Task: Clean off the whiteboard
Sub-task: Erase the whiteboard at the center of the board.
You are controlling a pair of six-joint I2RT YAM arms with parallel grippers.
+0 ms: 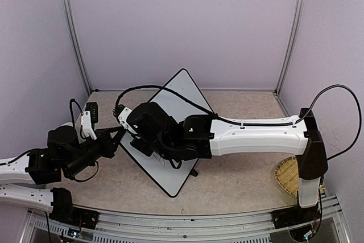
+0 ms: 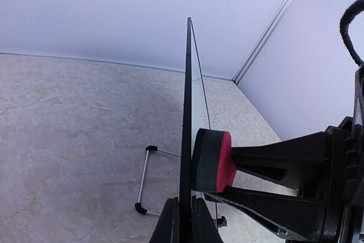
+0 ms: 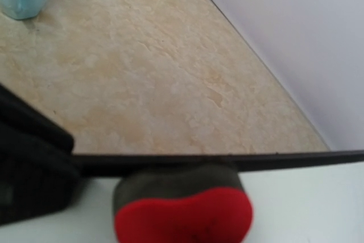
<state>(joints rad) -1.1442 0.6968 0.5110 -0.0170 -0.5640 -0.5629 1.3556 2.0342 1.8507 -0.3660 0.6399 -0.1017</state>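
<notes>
Whiteboard (image 1: 181,90): stands on edge on the worktop (image 1: 244,183), left of centre and roughly midway between the near and far edges. Its wire foot (image 2: 145,180) sits on the surface behind it.
Left hand (image 2: 185,213): closed tight on the board's thin black frame, one finger on each side, at the edge facing the worktop's left side.
Right hand (image 2: 238,177): closed almost fully on a round eraser (image 2: 211,160), gripping its red back. The dark pad lies flat against the board's white face, close to the frame.
Writing: none readable on the bare part. The right arm covers the middle of the board from above, so I cannot tell what is left to wipe.
Handling: probably light, thin and stiff. The face looks smooth and slick, and a sideways push would likely slide or tip the board on that slim foot.
Where to hold: pinch the frame across the board's thickness, keeping off the face being wiped.
Eraser: the pad looks soft and should give under pressure, so it is best held by its firmer back.
</notes>
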